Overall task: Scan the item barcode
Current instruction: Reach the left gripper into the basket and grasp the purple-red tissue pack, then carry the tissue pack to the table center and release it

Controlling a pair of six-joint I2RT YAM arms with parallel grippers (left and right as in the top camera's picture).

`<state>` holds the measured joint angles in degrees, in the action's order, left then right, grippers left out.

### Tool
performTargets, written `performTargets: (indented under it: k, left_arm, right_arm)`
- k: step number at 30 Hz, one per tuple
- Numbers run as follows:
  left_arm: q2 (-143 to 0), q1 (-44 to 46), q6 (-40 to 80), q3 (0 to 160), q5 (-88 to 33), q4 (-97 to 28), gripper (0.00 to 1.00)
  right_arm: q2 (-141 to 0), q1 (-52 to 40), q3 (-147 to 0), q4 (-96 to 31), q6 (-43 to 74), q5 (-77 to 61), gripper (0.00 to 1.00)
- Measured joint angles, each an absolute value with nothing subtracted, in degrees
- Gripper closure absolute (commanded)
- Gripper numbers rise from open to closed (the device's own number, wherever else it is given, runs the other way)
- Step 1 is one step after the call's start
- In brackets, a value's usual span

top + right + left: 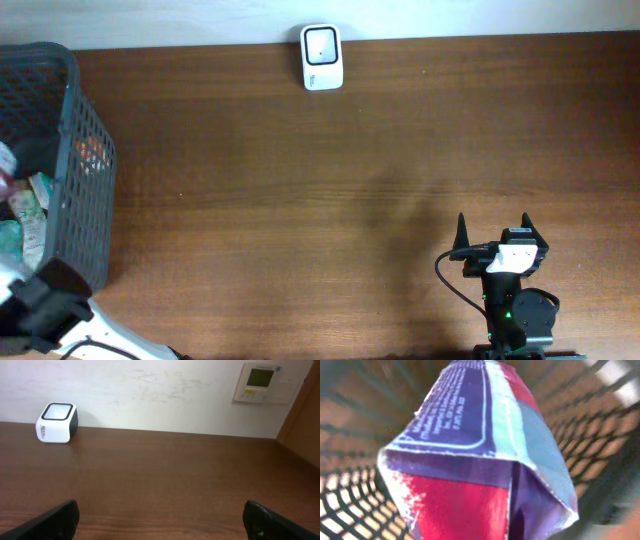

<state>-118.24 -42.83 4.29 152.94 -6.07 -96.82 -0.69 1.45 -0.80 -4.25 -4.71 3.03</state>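
A purple, red and teal snack packet (470, 460), the item, fills the left wrist view at very close range, with basket mesh all round it. It reaches down to where my left fingers meet and hides them; no finger shows at the lower corners, so the jaws stand closed in on the packet. No barcode is readable on the face that shows. The white scanner (322, 57) sits at the table's far edge, also seen in the right wrist view as the scanner (57, 422). My right gripper (493, 232) is open over bare table at the near right, nothing between its fingers (60, 520).
The dark mesh basket (85, 150) stands at the left edge with several packets (25, 215) in it. My left arm (40, 300) reaches into it from the near left corner. A wall panel (257, 382) hangs behind the table at the right.
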Motion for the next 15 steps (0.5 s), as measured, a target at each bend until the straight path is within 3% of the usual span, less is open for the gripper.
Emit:
performTargets:
  k: [4, 8, 11, 15]
  left_arm:
    - [-114.24, -42.83, 9.41, 170.80, -10.26, -96.88, 0.92]
    - [-109.43, -40.66, 10.33, 178.43, -30.70, -96.68, 0.91]
    - [-109.73, -27.66, 10.37, 177.62, -36.53, -96.66, 0.91]
    - [-109.93, -5.65, 10.37, 171.24, -23.46, -96.55, 0.91]
  right_arm:
    - [-0.69, 1.45, -0.80, -4.25, -4.71, 3.03, 0.01]
    - [-0.69, 1.45, -0.80, -4.25, -4.69, 3.03, 0.01]
    - [-0.69, 1.45, -0.80, -4.25, -4.73, 3.03, 0.01]
    - [-0.69, 1.45, -0.80, -4.25, -4.71, 3.03, 0.01]
